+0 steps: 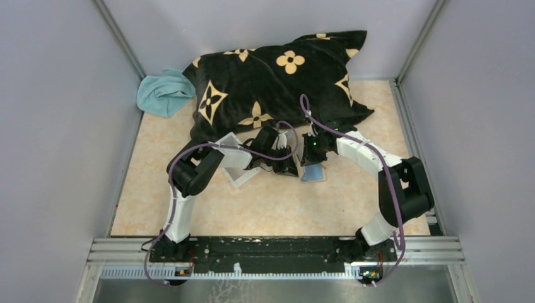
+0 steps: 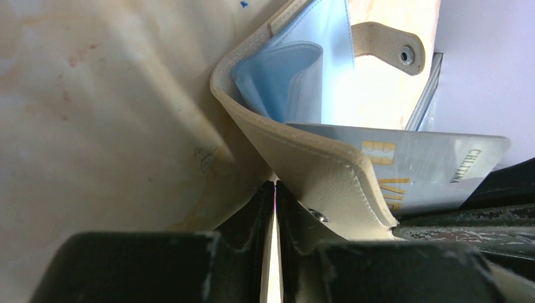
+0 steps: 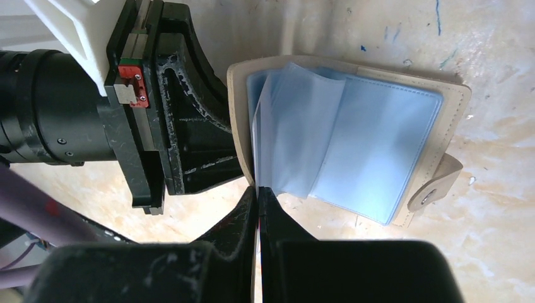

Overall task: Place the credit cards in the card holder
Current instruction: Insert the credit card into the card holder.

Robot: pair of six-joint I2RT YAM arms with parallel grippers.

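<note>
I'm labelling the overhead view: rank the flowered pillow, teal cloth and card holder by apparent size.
Largest to smallest:
1. flowered pillow
2. teal cloth
3. card holder, partly hidden under the arms

White link shells [image 1: 178, 218] join black joint housings [image 1: 192, 175]; purple cables [image 1: 394, 208] run alongside. The left gripper [image 2: 276, 189] is scuffed black, with a red tab [image 3: 129, 71] and small screws [image 3: 143, 98].

We log a beige marbled surface [image 1: 277, 208], scuffed, with small blue pen marks showing in the right wrist view. Directly on it: a black pillow [image 1: 271, 82] with gold flower print at the far side, a teal cloth [image 1: 163, 93] against the pillow's left corner, a pale tray [image 1: 238, 167] near the middle, and to its right the tan card holder [image 3: 353, 145], open, blue sleeves up, tab sticking up off the surface.
</note>
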